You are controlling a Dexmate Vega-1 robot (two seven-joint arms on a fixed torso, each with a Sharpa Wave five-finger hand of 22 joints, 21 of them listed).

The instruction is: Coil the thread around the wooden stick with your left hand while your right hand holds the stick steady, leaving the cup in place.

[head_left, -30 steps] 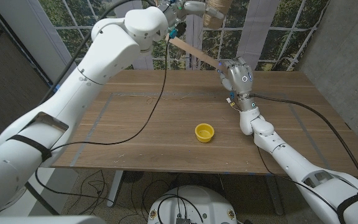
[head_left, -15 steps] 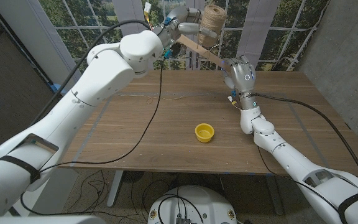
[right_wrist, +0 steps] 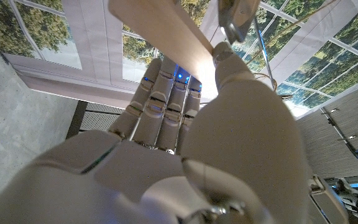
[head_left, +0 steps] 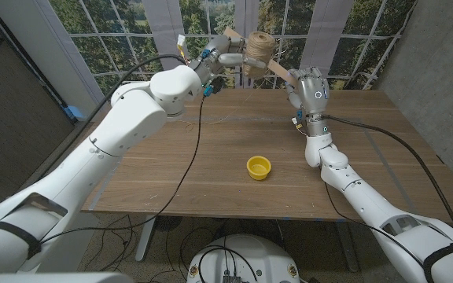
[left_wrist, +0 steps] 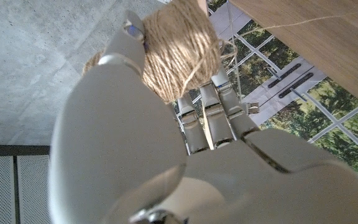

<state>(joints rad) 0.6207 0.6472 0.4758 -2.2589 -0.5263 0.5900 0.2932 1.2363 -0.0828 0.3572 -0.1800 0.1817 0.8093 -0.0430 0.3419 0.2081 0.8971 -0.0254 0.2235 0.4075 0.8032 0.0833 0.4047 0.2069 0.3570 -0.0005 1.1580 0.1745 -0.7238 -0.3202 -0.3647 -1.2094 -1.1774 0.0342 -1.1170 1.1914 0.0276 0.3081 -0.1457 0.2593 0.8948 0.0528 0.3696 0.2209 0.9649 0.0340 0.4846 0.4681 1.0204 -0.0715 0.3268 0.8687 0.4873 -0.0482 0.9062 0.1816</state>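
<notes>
Above the far edge of the bench, the wooden stick is held aloft at a slant by the right hand, whose fingers are closed around its lower end; in the right wrist view the flat stick is seen clamped between the fingers and the thumb. It is judged that the stick is raised clear of the bench so that the thread can be carried around it without snagging on the wood. The spool of thread is gripped by the left hand, fingers wrapped about the twine, and is held against the upper part of the stick; in the left wrist view the spool is seen cradled at the fingertips, with a loose strand trailing away. How many turns already lie on the stick cannot be told, so the coiling is judged to be under way rather than finished. The yellow cup is left standing upright near the middle of the bench, well apart from both hands, where it is unlikely to be disturbed by the winding.
</notes>
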